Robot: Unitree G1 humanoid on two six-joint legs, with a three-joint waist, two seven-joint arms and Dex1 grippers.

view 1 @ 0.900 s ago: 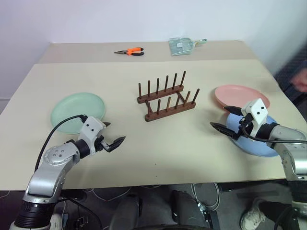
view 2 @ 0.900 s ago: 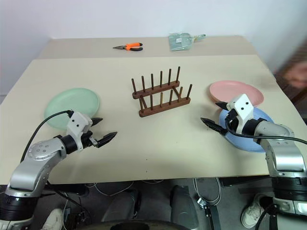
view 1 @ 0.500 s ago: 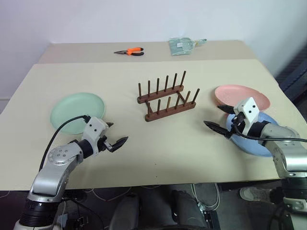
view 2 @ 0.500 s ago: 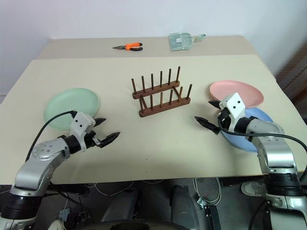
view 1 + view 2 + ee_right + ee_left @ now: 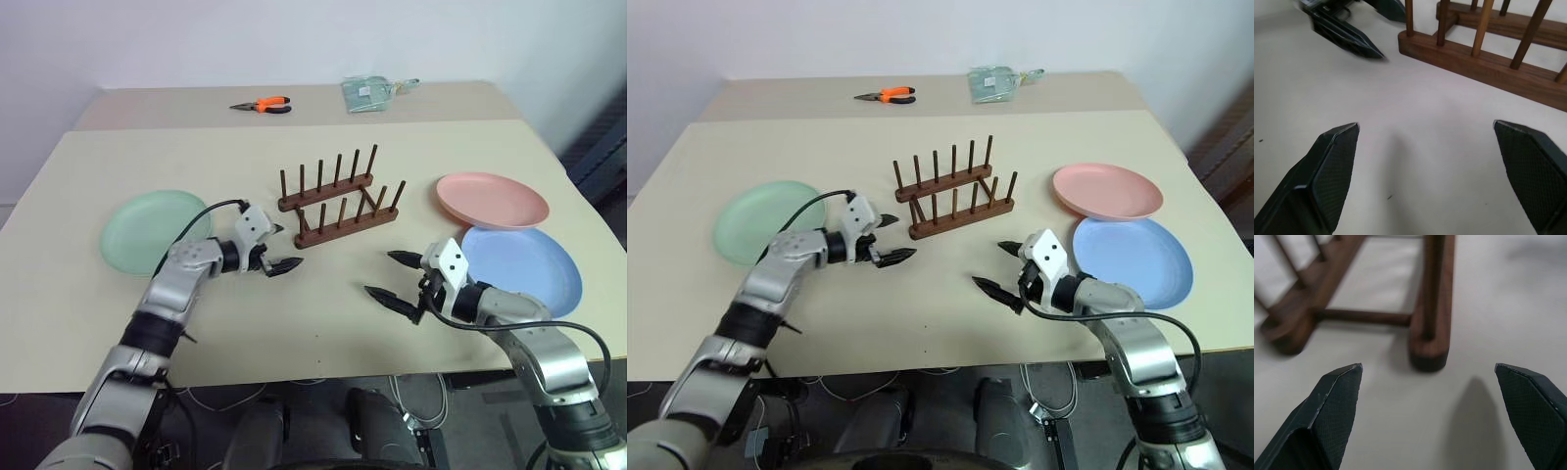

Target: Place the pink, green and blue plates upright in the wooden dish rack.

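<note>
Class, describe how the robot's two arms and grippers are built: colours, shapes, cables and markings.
Both arms are silver-grey metal with rounded joints. Each wrist carries a white block with dark dots, and a black cable loops along it. The left gripper and right gripper each have two black, pointed, textured fingers.

Pale beige counter (image 5: 323, 323). Dark brown wooden dish rack (image 5: 338, 203) at centre. Mint green plate (image 5: 137, 230) at left; salmon pink plate (image 5: 492, 199) and light blue plate (image 5: 529, 269) at right. Orange-handled pliers (image 5: 261, 105) and a pale green packet (image 5: 368, 94) at the top. Both claws have black, finely cross-hatched fingers (image 5: 1334, 404).
</note>
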